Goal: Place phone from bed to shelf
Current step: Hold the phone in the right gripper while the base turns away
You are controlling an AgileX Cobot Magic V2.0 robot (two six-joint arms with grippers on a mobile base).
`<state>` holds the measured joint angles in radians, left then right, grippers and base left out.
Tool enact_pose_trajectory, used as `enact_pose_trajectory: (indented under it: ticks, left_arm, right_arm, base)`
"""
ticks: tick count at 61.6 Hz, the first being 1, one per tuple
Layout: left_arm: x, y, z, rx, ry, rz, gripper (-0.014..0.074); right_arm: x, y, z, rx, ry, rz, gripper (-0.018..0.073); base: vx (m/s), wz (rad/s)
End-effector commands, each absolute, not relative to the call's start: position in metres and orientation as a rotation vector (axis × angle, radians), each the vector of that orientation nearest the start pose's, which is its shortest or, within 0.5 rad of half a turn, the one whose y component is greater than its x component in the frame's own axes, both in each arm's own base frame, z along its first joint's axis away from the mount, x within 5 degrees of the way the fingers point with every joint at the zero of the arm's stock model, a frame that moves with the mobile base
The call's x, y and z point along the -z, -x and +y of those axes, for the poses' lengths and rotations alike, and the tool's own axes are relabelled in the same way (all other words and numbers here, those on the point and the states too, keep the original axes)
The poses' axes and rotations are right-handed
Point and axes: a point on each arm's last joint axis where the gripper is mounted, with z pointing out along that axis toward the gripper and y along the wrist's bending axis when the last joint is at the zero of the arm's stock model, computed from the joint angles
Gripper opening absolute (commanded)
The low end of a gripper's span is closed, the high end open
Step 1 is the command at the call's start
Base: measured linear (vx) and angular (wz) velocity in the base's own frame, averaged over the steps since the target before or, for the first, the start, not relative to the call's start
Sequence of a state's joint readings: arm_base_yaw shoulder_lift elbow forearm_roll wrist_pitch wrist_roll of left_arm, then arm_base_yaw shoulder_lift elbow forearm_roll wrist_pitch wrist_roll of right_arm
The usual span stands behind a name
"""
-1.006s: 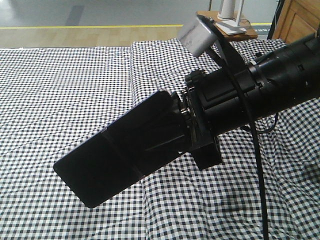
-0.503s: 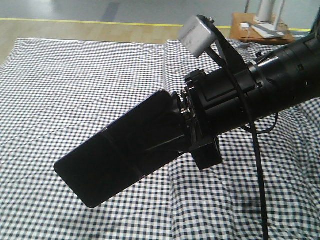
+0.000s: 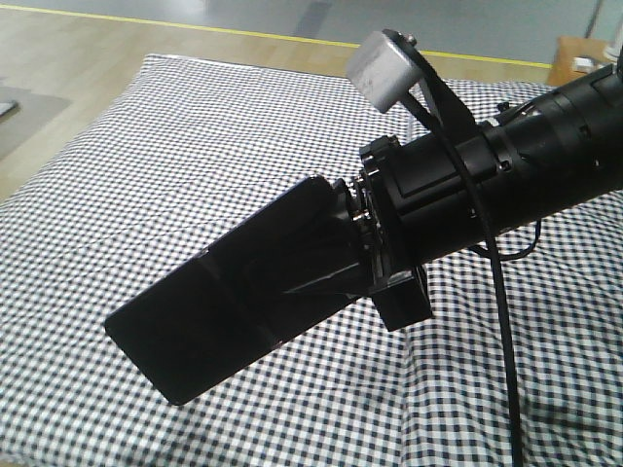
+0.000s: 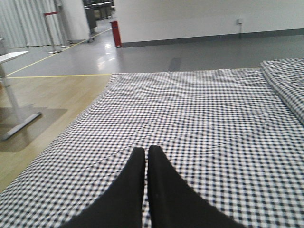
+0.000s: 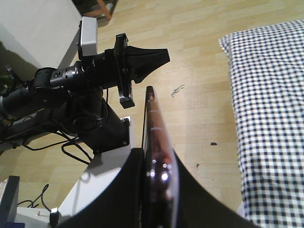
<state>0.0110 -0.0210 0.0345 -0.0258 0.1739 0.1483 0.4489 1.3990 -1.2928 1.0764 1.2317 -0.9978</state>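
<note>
gripping the phone [image 3: 224, 311] tight between the right fingers [image 5: 127, 192], held clear above the checked bed [image 3: 146, 175], beside wooden floor [image 5: 199, 71]; pressing the left fingers [image 4: 126, 190] together on nothing.

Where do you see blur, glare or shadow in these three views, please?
Front view: the phone reads as a nearly featureless black slab, and a soft shadow falls on the bed at lower right. Left wrist view: the shut left gripper is a detail-less black shape near the lens; the floor shows glare. Right wrist view: small glints on the phone's rim.
</note>
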Motion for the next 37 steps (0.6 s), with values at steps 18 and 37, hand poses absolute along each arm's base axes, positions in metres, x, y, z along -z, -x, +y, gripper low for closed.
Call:
enact_pose_trajectory:
  ticks: [18,37]
  left_arm:
    - [-0.2018,-0.055,0.0003,-0.091,-0.078,1.566,0.0001]
    - [-0.2018,-0.055,0.0003,-0.091,-0.078,1.566,0.0001]
  right_arm:
    - [-0.406,-0.1966,0.1832,-1.303,1.332,1.778,-0.0003]
    - [-0.406,-0.1966,0.1832,-1.303,1.332,1.778,-0.0003]
  base:
    - [-0.1,0.38]
    - [-0.11,0.44]
